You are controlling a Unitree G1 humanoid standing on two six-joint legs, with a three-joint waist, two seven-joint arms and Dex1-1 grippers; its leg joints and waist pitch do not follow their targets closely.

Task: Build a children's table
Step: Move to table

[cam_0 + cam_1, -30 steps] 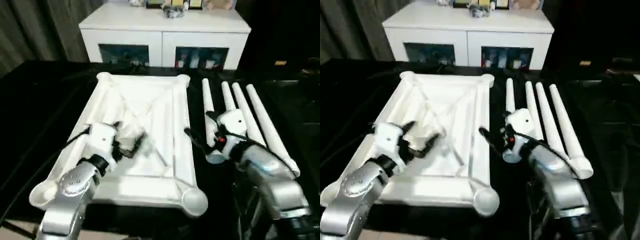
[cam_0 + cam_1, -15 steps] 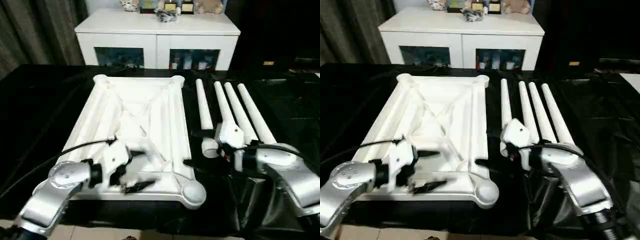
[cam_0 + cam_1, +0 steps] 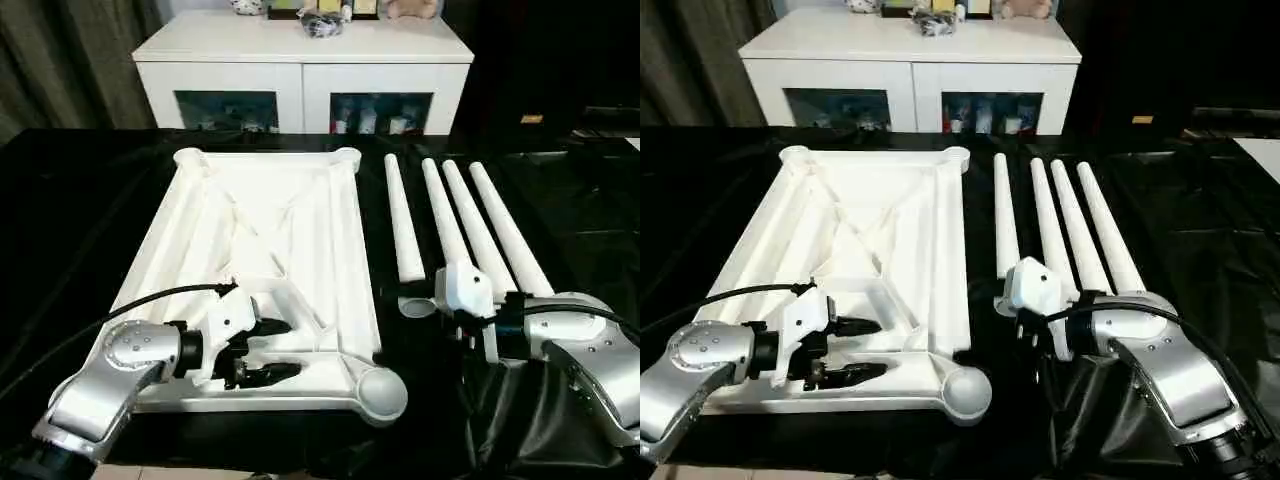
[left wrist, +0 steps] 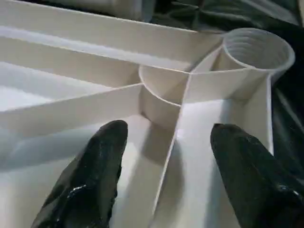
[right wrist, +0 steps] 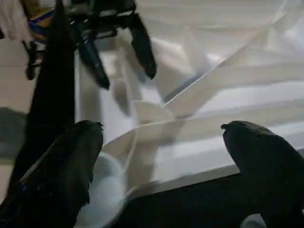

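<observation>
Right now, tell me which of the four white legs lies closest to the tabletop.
The shortest-looking leg, innermost of the row: it lies right beside the tabletop and its long right edge, while the other three legs lie farther to the right.

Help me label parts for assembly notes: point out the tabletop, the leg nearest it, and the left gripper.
tabletop [image 3: 345, 240]: left eye view, on its right side rail.
nearest leg [image 3: 402, 220]: left eye view, on mid-shaft.
left gripper [image 3: 283, 350]: left eye view, between the black fingertips.
</observation>
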